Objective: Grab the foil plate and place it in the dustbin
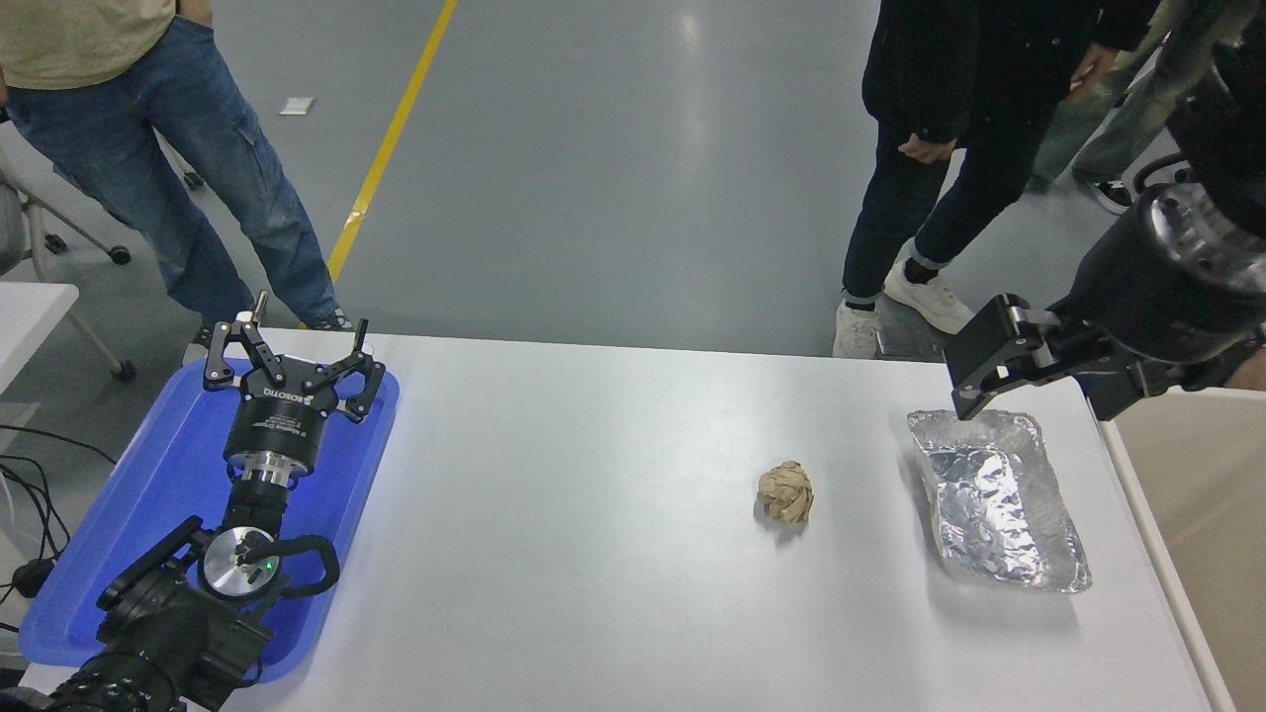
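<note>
The foil plate (999,499), a crinkled silver tray, lies on the white table (593,475) near its right edge. My right gripper (974,381) comes in from the upper right and hangs just over the plate's far left corner, very close to its rim; whether it is open or shut does not show. The dustbin (1212,494), beige inside with a pale rim, stands right of the table beside the plate. My left gripper (292,341) is parked open over the blue tray at the left, holding nothing.
A crumpled tan paper ball (786,492) lies mid-table, left of the plate. The flat blue tray (119,514) sits under the left arm. People stand at the far side, one at the top left and others at the top right.
</note>
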